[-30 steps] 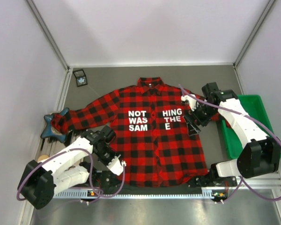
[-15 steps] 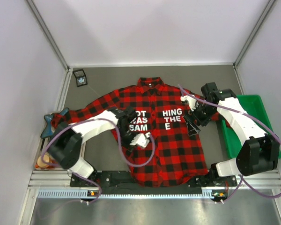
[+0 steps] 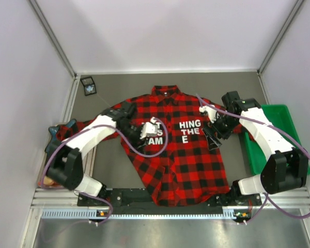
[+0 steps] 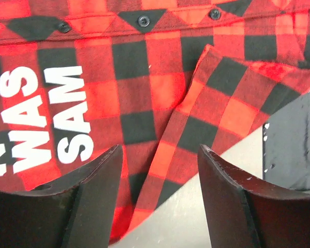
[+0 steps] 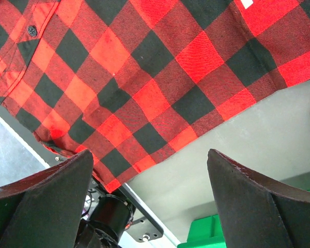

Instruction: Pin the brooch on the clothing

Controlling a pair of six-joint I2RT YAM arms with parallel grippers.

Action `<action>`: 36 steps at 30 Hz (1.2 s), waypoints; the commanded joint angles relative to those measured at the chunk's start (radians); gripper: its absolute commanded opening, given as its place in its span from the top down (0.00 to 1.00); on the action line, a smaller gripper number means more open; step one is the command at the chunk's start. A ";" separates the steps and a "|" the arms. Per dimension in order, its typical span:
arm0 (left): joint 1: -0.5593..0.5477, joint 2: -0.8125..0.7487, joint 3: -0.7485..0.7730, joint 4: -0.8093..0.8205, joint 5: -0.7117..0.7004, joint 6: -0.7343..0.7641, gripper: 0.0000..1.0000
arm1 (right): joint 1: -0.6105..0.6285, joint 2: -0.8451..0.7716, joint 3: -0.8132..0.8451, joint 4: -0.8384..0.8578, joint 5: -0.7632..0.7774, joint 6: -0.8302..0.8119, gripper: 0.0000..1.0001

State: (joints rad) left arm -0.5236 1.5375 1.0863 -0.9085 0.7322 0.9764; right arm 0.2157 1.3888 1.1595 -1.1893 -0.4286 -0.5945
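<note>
Looking down from overhead, the big red-and-black plaid button-up shirt [image 3: 175,160] lay spread out in the middle of the grey table [image 3: 227,88], collar at the far side, its lower left side folded inward. The tiny pale bluish-white leaf-shaped brooch [image 3: 88,89] was nowhere near it, sitting in a small black square holder [image 3: 83,80] by the far left corner, well apart from the fabric. A dark blue star-shaped thing [image 3: 59,135] sat just beside the sleeve cuff on the left, and a green plastic bin [image 3: 288,126] stood off to the right.

The left arm reached across the chest, and with its purple cable [image 3: 163,142] it hid part of the white block lettering [image 3: 190,132].

The left pincer [image 3: 150,130] [image 4: 160,150] was spread with nothing between its fingers, over the plaid next to "WAS SAM". The right pincer [image 3: 213,135] [image 5: 150,155] was spread wide too, empty, over the shirt's right edge. Neither one touched the cloth.
</note>
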 commanded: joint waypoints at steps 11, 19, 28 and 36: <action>-0.191 -0.220 -0.223 0.149 0.062 0.286 0.39 | 0.004 -0.010 0.008 0.022 -0.022 0.004 0.10; -0.331 -0.002 -0.146 0.217 -0.037 0.248 0.40 | -0.004 -0.030 -0.024 0.023 -0.025 -0.010 0.10; -0.366 0.107 -0.103 0.269 -0.083 0.238 0.40 | -0.019 -0.048 -0.057 0.023 -0.039 -0.021 0.10; -0.369 0.139 -0.088 0.168 -0.083 0.332 0.61 | -0.030 -0.056 -0.069 0.023 -0.033 -0.030 0.10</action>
State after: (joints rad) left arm -0.8864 1.6741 0.9558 -0.6666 0.6285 1.2331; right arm 0.1978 1.3693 1.0920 -1.1717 -0.4431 -0.6033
